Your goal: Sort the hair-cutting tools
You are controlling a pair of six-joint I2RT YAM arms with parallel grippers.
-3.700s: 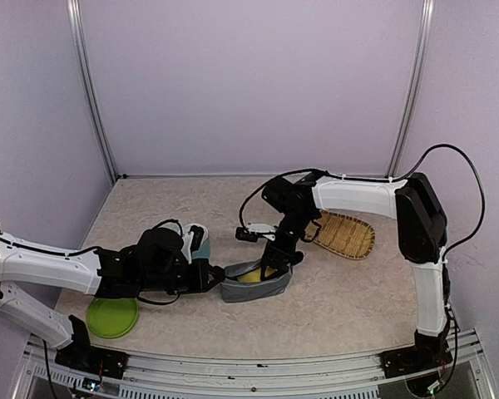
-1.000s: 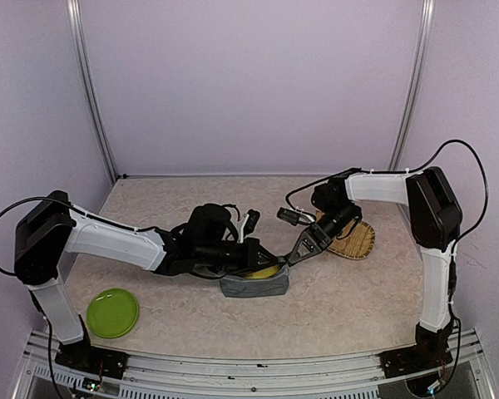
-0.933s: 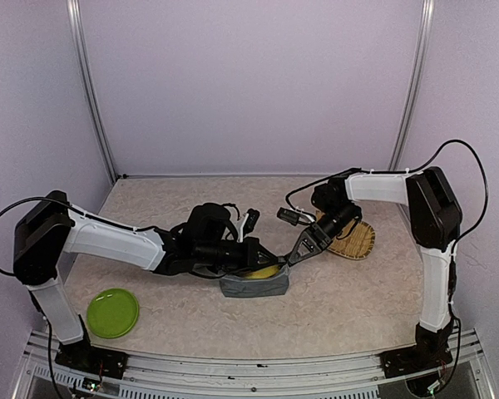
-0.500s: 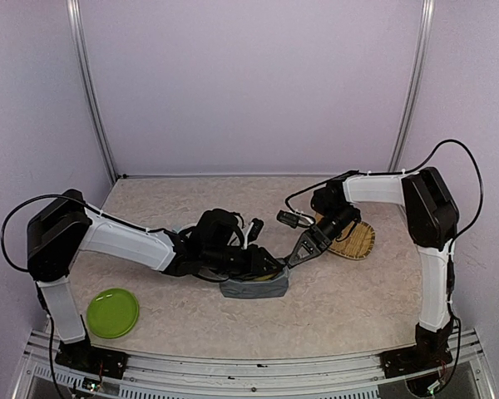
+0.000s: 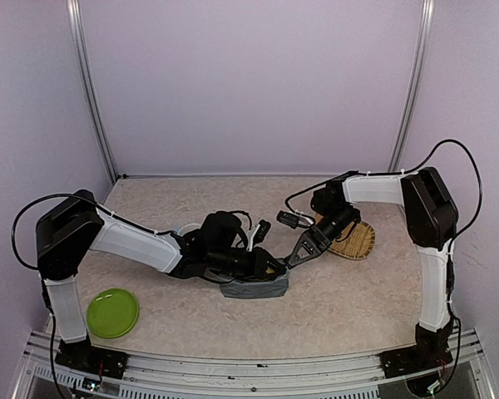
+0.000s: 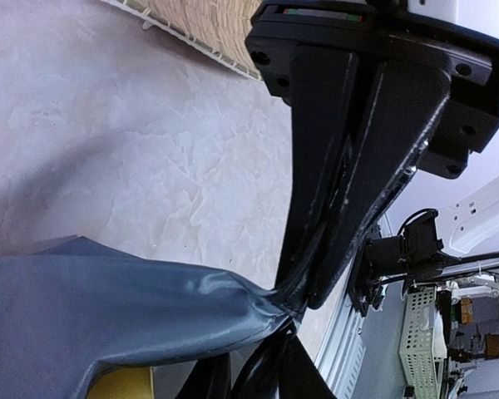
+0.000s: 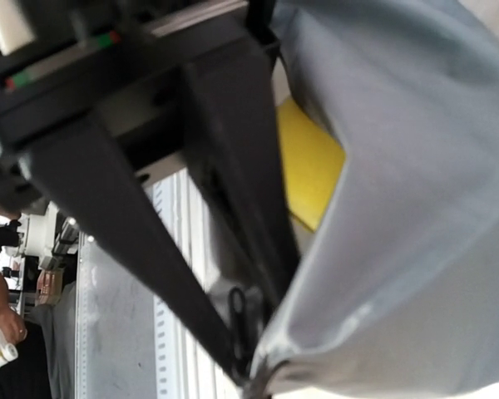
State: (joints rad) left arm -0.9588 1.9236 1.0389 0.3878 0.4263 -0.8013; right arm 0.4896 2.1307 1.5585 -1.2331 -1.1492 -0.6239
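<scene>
Grey cloth makes up the bag [image 5: 254,288] in the middle of the table. The right gripper [image 5: 293,259] is pinched tight on the bag's rim at its right corner and lifts it, so the mouth gapes. The left gripper [image 5: 270,268] reaches over the bag to that same corner, by the right gripper's fingertips. Its fingers are a little apart and closing; I cannot tell if they hold anything. A yellow sponge [image 7: 312,166] lies inside the bag. The tools do not show in any view. I think they are down in the bag, under or beside the sponge.

The step looks like grasping the zip pull at the bag's right corner to close it. To do it well, the right gripper should hold the rim high and pull it a little to the right, so the zip lies straight. The left gripper should come in slowly with its fingers apart and reach the zip pull without grabbing the cloth. It should close on the zip pull only. The zip may snag the cloth, so the pull should go straight along the mouth. If the cloth lifts too, stop and let go.
</scene>
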